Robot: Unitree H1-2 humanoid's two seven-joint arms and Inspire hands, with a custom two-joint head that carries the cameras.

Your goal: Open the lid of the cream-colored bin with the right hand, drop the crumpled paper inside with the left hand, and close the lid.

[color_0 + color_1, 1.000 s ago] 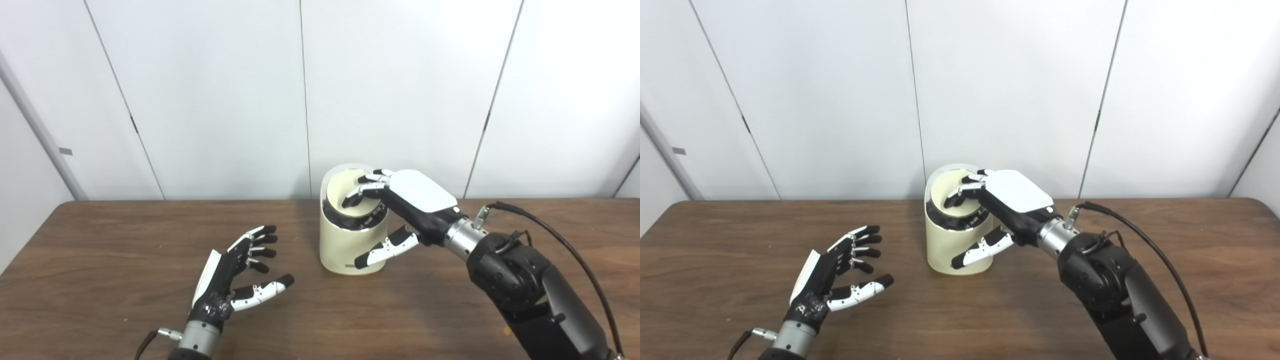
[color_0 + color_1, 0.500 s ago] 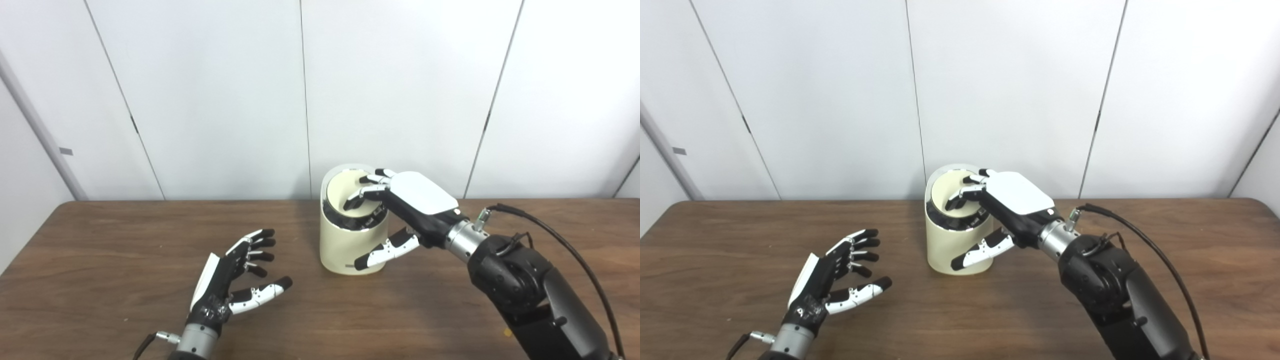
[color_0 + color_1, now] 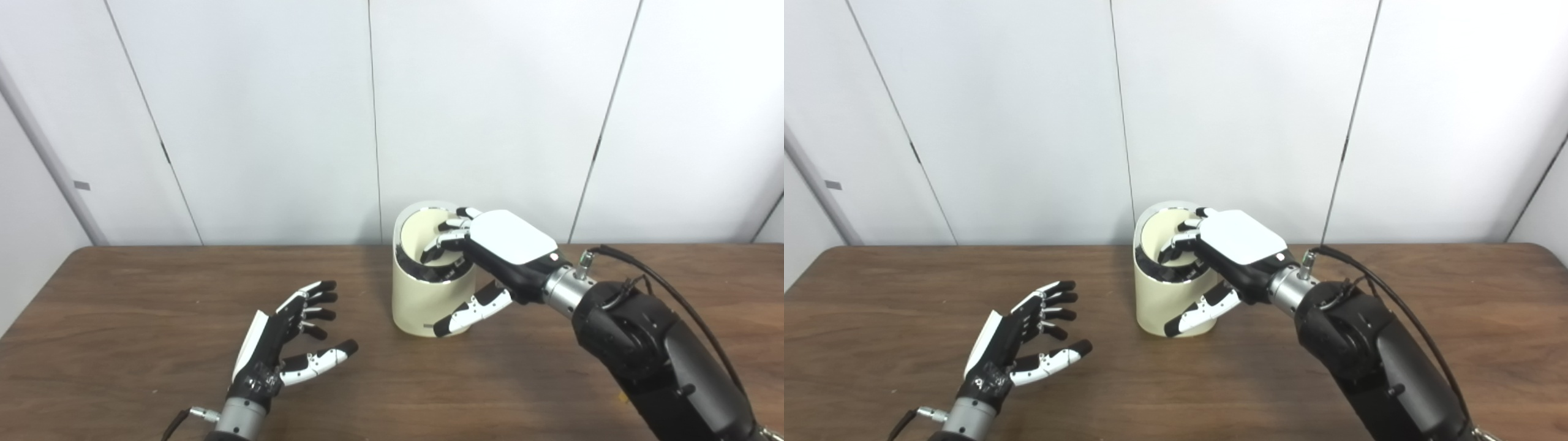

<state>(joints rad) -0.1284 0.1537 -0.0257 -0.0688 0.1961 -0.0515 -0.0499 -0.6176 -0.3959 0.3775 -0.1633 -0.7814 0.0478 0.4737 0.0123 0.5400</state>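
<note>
The cream-colored bin (image 3: 419, 306) stands upright at the back middle of the table. Its round lid (image 3: 422, 236) is tipped inward, with a glossy black band along the near rim. My right hand (image 3: 499, 248) reaches over the bin's right side. Its fingers (image 3: 442, 240) hook over the rim and press on the tipped lid, and its thumb lies against the front outer wall. My left hand (image 3: 285, 340) hovers low over the table to the left of the bin, palm toward the bin, fingers spread, holding nothing. No crumpled paper shows in either view.
The brown wooden table (image 3: 122, 294) spreads wide on both sides of the bin. White wall panels (image 3: 275, 122) rise right behind its far edge. A black cable (image 3: 674, 294) loops over my right forearm.
The fingers of my right hand have curled deeper into the bin's opening, tipping the lid further in. My left hand drew back a little toward me, still empty.
</note>
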